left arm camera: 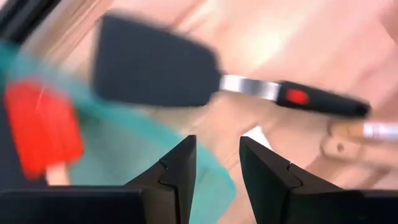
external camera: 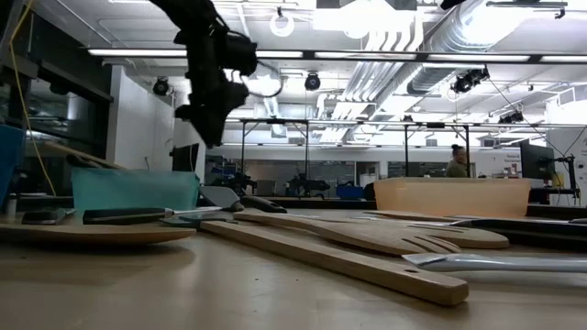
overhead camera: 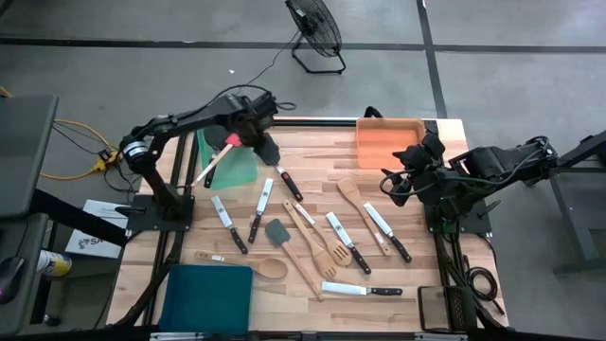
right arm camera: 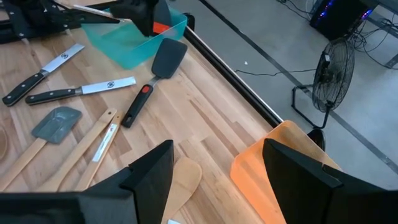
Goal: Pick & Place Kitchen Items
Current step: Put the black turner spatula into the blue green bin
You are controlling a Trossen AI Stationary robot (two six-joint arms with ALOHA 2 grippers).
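Black spatula (left arm camera: 155, 68) lies flat on the desk (overhead camera: 312, 156), just ahead of the left jaws (left arm camera: 216, 168), head beside the green tray (overhead camera: 237, 170), long axis crosswise to the jaws' gap. Jaws are seen parted, nothing gripped. Red-headed spatula (left arm camera: 43, 130) rests in the tray, to one side. The left arm is judged nearer; tray rim may obstruct. Right jaws (right arm camera: 214, 180) are held open, empty, by the orange tray (right arm camera: 280, 162).

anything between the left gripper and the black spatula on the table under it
Nothing. In the left wrist view the left gripper hangs open and empty over the black spatula, with only air between them.
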